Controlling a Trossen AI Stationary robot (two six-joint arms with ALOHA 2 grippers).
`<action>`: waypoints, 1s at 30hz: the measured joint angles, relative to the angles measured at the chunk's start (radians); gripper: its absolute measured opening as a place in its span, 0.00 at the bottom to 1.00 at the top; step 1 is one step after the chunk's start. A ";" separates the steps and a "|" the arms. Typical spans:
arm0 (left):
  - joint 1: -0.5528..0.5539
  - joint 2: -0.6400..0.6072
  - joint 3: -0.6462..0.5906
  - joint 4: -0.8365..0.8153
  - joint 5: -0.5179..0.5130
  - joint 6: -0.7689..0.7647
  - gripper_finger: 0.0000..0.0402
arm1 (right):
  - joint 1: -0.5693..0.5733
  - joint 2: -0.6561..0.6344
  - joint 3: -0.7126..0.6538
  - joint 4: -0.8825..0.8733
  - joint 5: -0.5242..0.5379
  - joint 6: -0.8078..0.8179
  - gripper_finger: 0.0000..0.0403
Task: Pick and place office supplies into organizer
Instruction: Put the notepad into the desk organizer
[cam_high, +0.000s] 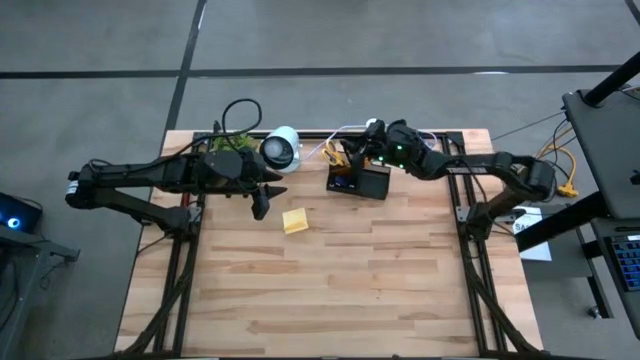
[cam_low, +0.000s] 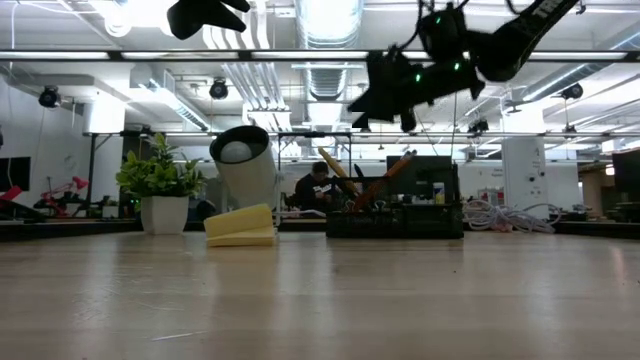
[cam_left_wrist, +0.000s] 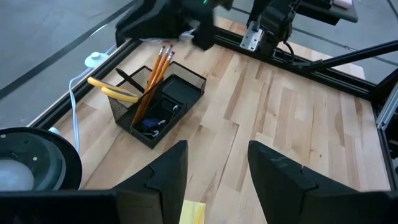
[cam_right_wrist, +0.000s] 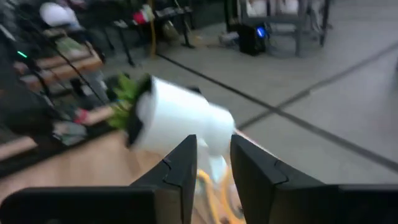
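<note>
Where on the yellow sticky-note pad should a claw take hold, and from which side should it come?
Grip the sticky-note pad across two opposite edges, coming straight down from above. It rests on the bare table with its upper part tilted up, apart from the organizer, so its thin sides are free. The open left claw hangs nearest and seems best placed.

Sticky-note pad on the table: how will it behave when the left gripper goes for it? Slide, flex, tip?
The sticky-note pad lies alone on bare wood, so a side push would probably slide it. In the low view its upper part slants up, but tipping or rolling seems unlikely. As stacked paper, it may fan or flex if pinched by one edge. The left gripper hangs open beside it.
</note>
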 joint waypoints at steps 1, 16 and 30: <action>0.000 0.000 0.000 0.000 0.000 0.000 0.38 | 0.010 -0.022 0.000 0.000 -0.002 0.001 0.22; 0.000 0.004 0.000 0.013 0.000 0.000 0.38 | 0.186 -0.542 0.000 -0.460 -0.090 0.037 0.23; -0.001 0.258 -0.010 0.063 0.095 0.002 0.38 | 0.208 -0.700 -0.008 -0.670 -0.013 -0.009 0.21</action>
